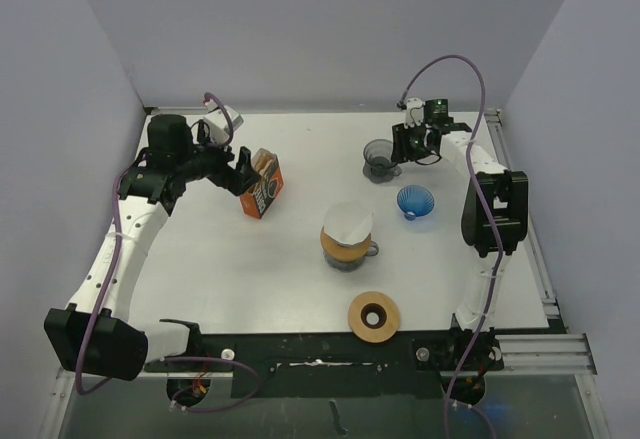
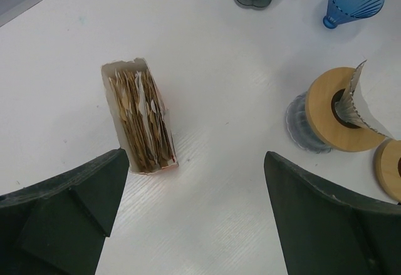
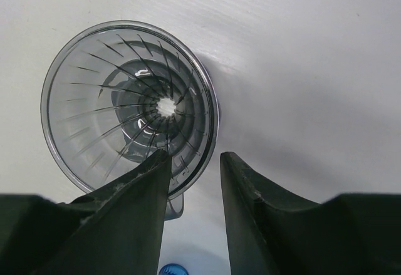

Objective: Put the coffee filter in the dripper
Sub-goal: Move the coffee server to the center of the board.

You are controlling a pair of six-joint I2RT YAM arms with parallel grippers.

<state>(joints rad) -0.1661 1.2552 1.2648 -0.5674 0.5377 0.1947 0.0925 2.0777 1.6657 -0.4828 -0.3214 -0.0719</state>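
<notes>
An orange box (image 1: 262, 184) packed with brown and white paper filters (image 2: 141, 115) stands on the table at the left. My left gripper (image 1: 245, 171) hovers just to the left of it, open and holding nothing (image 2: 195, 157). A white coffee filter (image 1: 347, 221) sits in a glass dripper with a wooden collar (image 2: 335, 115) in the middle of the table. At the back right my right gripper (image 1: 405, 149) straddles the rim of a clear grey dripper (image 3: 125, 99), one finger inside the cone and one outside. A gap still shows between the outer finger and the rim (image 3: 195, 157).
A blue ribbed dripper (image 1: 415, 200) lies on the table just in front of the grey one. A loose wooden ring (image 1: 374, 316) lies near the front edge. Grey walls close in the table on the left, back and right.
</notes>
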